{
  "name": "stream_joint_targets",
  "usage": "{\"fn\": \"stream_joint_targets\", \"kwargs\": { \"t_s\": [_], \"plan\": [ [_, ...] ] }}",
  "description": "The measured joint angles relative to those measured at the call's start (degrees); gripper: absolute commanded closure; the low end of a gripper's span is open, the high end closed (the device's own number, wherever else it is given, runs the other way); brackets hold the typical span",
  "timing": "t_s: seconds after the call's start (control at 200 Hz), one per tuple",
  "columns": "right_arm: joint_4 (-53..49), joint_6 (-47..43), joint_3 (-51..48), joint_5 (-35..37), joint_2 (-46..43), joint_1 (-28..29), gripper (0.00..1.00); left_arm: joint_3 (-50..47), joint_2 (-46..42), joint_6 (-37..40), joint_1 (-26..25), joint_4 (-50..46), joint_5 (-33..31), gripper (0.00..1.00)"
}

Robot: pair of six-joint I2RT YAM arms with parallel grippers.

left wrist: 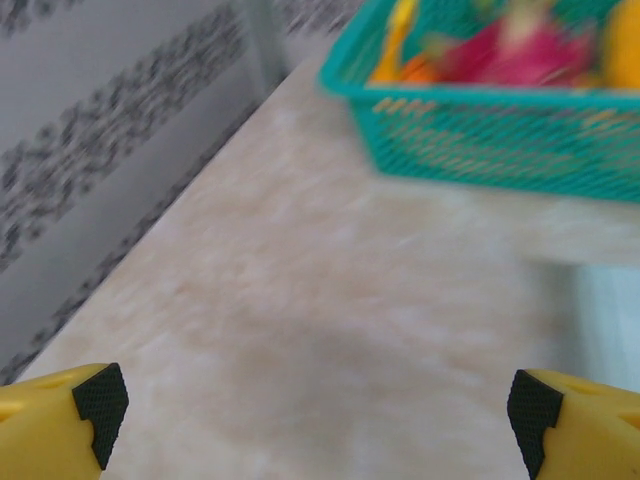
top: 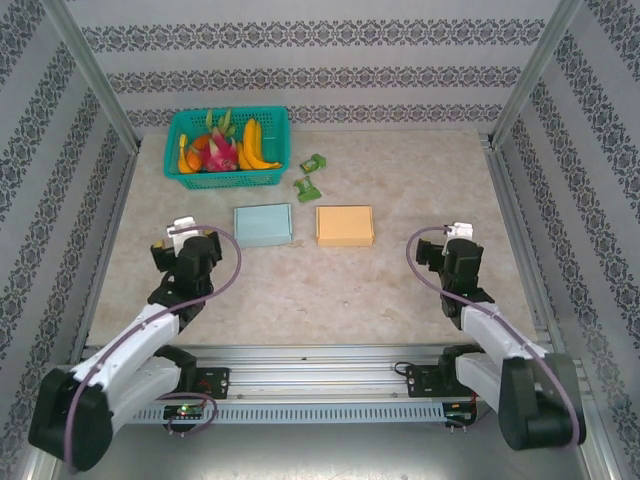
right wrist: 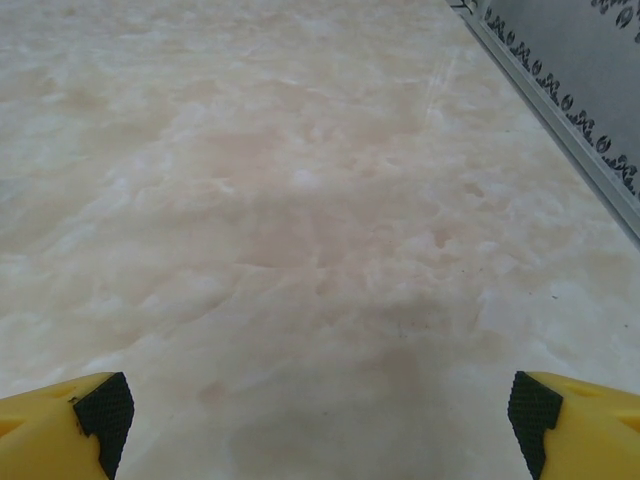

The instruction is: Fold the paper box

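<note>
A beige marbled tabletop [top: 330, 290] lies between walls [top: 320, 38] papered in grey patterned bands. The light blue paper box [top: 263, 225] sits just in front of the teal fruit basket [top: 225, 180], with the orange paper box [top: 344, 226] off the basket's front right. The left gripper [left wrist: 320, 410] and the right gripper [right wrist: 320, 410] both gape wide, empty.

On the desk [top: 330, 290], the basket [top: 230, 180] stands at the far left corner with fruit [top: 225, 148] in it, and two packets [top: 313, 162] lie just to its right, one nearer the front than the other. In front of the basket and the packets, around the middle of the desk, the left box [top: 263, 225] and the right box [top: 345, 226] lie side by side, close but apart. The left tool [left wrist: 318, 405] sits over the desk to the left of the left box, and the right tool [right wrist: 320, 410] sits well to the right of the right box, near the desk's right edge.
</note>
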Motion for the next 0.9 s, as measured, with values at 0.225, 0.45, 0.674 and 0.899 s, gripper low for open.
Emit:
{"fn": "stream_joint_targets", "kwargs": {
  "t_s": [0.225,0.45,0.674,0.899],
  "plan": [
    [12.57,-0.55,0.42,-3.63,9.92,-1.25,0.02,-7.32,9.25,-0.96,12.07,14.99,7.43,0.00],
    [21.70,-1.70,0.15,-7.21,10.88,-1.31,0.02,-7.41,14.21,0.81,12.63,26.10,15.32,0.00],
    [40.00,-3.28,-4.15,-10.32,21.18,-1.31,0.02,-6.73,20.02,3.63,12.94,32.85,19.67,0.00],
    [46.38,-4.76,-4.90,-11.50,27.91,-0.81,0.02,-6.62,31.80,7.96,13.60,45.46,26.38,0.00]
  ]
}}
